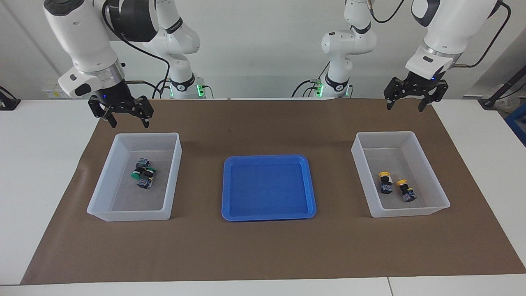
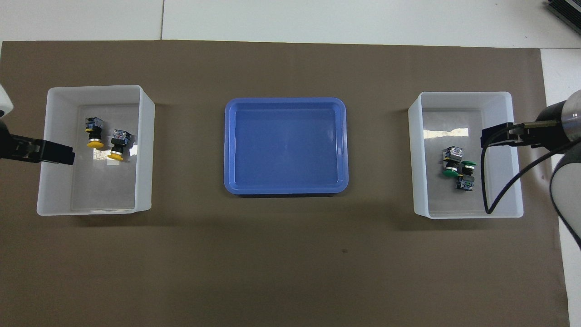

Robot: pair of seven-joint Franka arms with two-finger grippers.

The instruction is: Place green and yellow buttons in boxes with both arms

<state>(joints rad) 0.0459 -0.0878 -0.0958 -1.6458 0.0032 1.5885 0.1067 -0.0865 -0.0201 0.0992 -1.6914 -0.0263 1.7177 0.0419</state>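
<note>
Looks like sorting's basically done: green buttons [image 1: 143, 173] are sat in the right arm's box [image 1: 174, 164], yellow buttons [image 1: 393, 187] in the left arm's box [image 1: 427, 164], and right gripper [image 1: 127, 120] and left gripper [image 1: 406, 105] are held empty, spread, so only parking's needed.

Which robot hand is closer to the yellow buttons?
The left gripper: it hangs open over the robots' end of the box holding the yellow buttons. The right gripper is at the table's other end, open above the green buttons' box.

Both arms' upper links [image 1: 452, 16] run off the facing view's top edge.
</note>
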